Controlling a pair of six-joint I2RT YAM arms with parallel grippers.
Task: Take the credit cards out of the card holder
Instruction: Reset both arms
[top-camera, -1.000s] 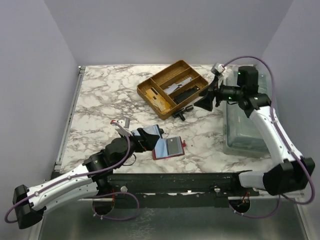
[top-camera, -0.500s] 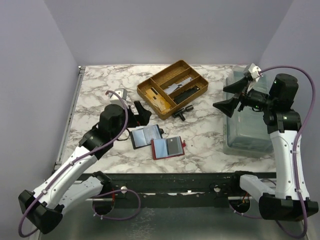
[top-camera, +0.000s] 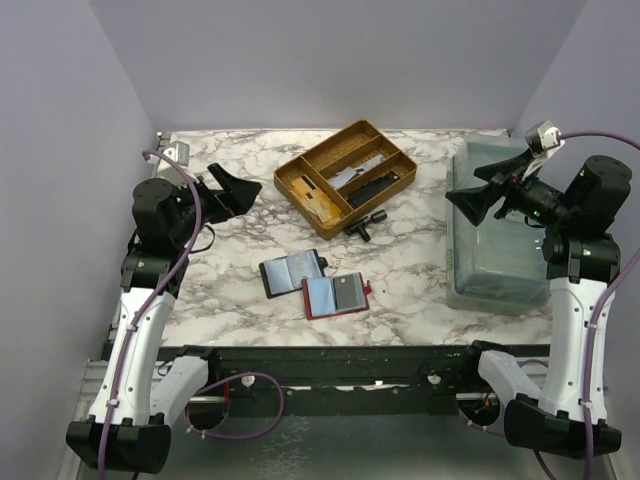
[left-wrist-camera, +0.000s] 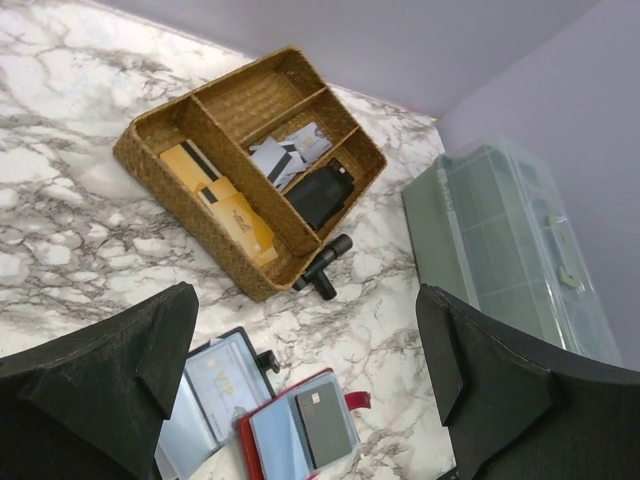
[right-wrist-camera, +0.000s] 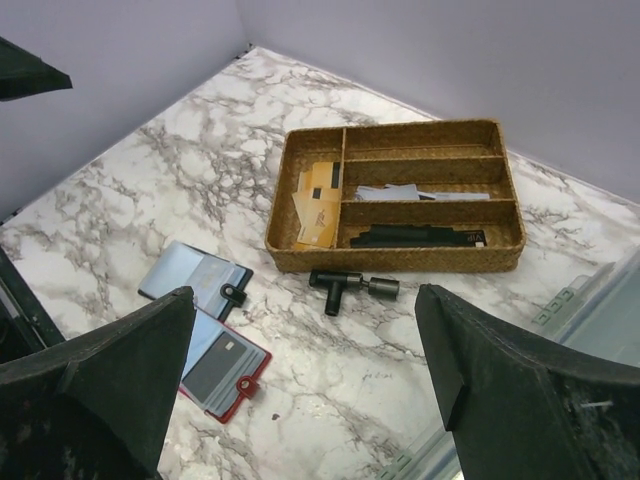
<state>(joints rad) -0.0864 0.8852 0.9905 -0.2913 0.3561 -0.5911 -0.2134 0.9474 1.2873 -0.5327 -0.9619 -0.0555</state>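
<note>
Marble table (top-camera: 200, 250), two arms, contents as being seen. Left gripper (top-camera: 238, 190): being held high over the far left part of the table, jaws being kept spread wide, nothing being gripped. Right gripper (top-camera: 470, 200): being held in the air at the right side, above the edge of a clear plastic box (top-camera: 495, 250), jaws likewise being kept wide apart, nothing being gripped. Black card holder (top-camera: 292, 273): being shown lying open and flat near the middle of the table, toward the near edge. Red card holder (top-camera: 335, 296): being shown lying open and flat just beside the black one, on its near right side; whether the two are touching cannot be told. Credit cards (top-camera: 346, 293): being kept inside the open holders, one flat rectangle in the right half of each, a grey one in the red holder, a pale one in the black holder; none is being seen loose on the marble. Woven tray (top-camera: 298, 208): being shown beyond the holders, divided into compartments, with a yellow packet, white slips and a black item being held in separate compartments. Black T-shaped piece (top-camera: 365, 222): being shown lying on the marble just beside the tray's near right wall.
</note>
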